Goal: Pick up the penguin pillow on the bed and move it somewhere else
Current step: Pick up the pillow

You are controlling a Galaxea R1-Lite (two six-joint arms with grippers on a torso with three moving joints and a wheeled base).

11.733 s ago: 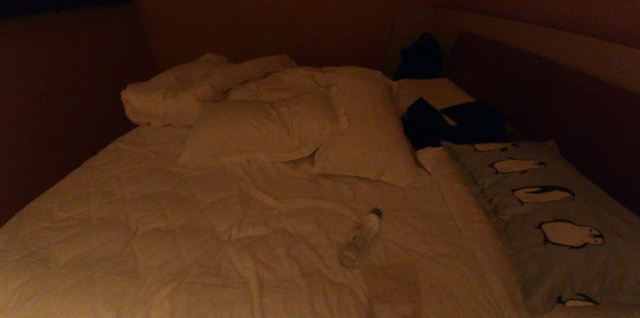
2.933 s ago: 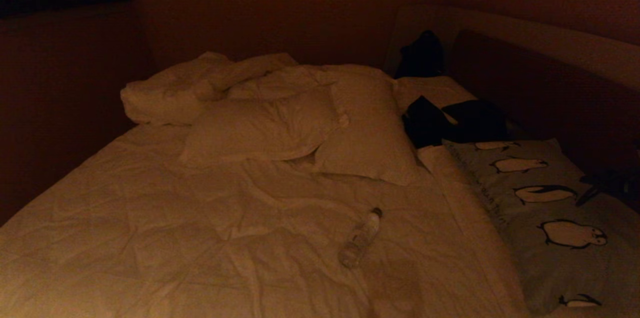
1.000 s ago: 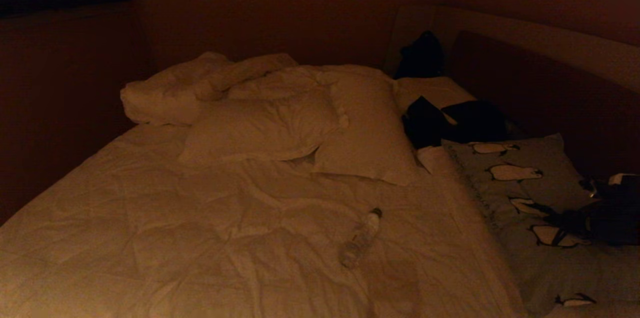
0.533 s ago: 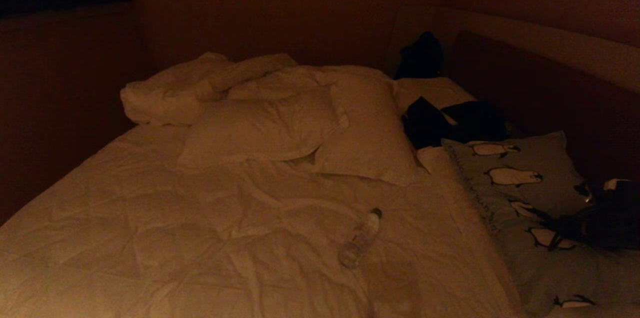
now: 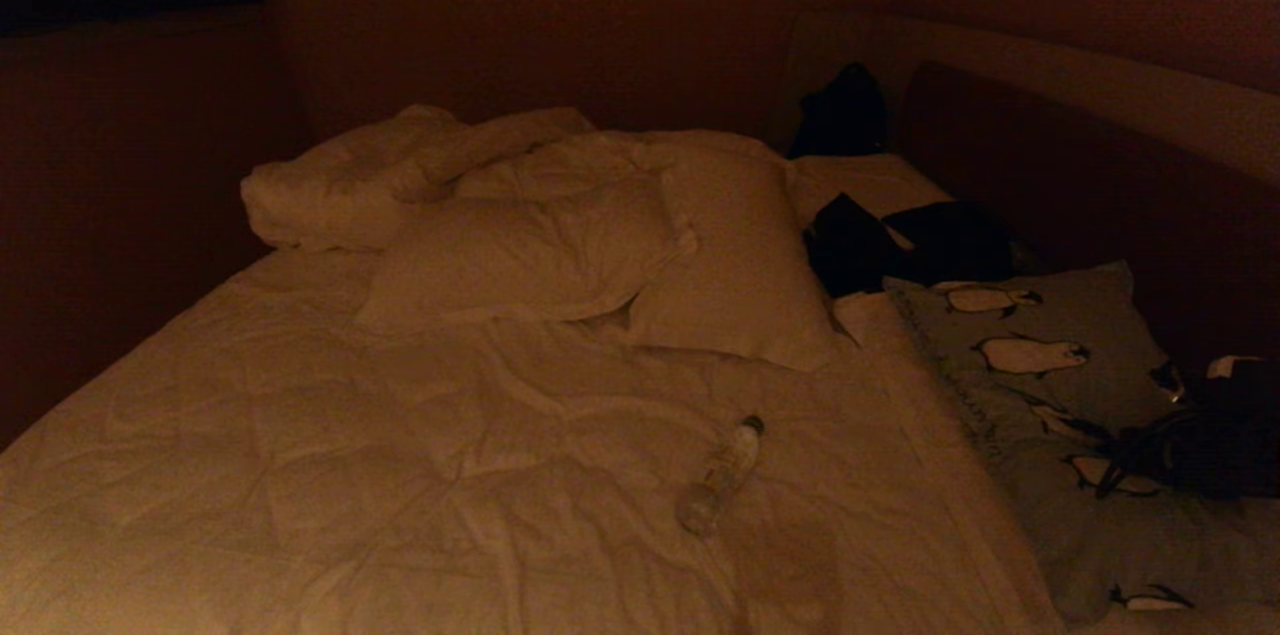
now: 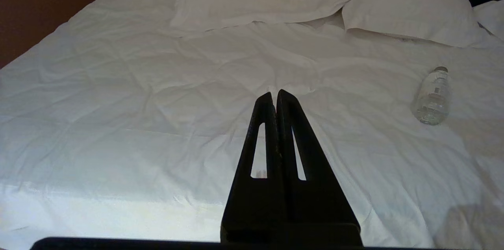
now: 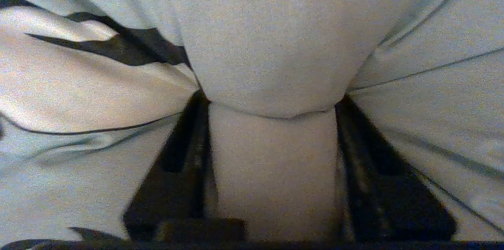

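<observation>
The penguin pillow (image 5: 1040, 385), light grey-blue with black-and-white penguins, lies along the right side of the bed (image 5: 400, 435) by the headboard. My right gripper (image 5: 1115, 450) is pressed into its middle from the right. In the right wrist view the pillow (image 7: 271, 37) bulges between the two dark fingers (image 7: 185, 163), creases running out from the right gripper (image 7: 271, 100), which is closing on a thick fold of it. My left gripper (image 6: 275, 94) hangs shut and empty over the near part of the bed (image 6: 138, 104).
A clear plastic bottle (image 5: 720, 475) lies on the duvet mid-bed, left of the pillow. Two white pillows (image 5: 520, 255) and a bunched duvet fill the far side. Dark clothing (image 5: 900, 240) lies just beyond the penguin pillow. The padded headboard (image 5: 1080, 85) runs along the right.
The right gripper's fingers are closing on the penguin pillow, and the fabric round them has puckered. The arm itself has moved down and sideways. The left arm is still.
</observation>
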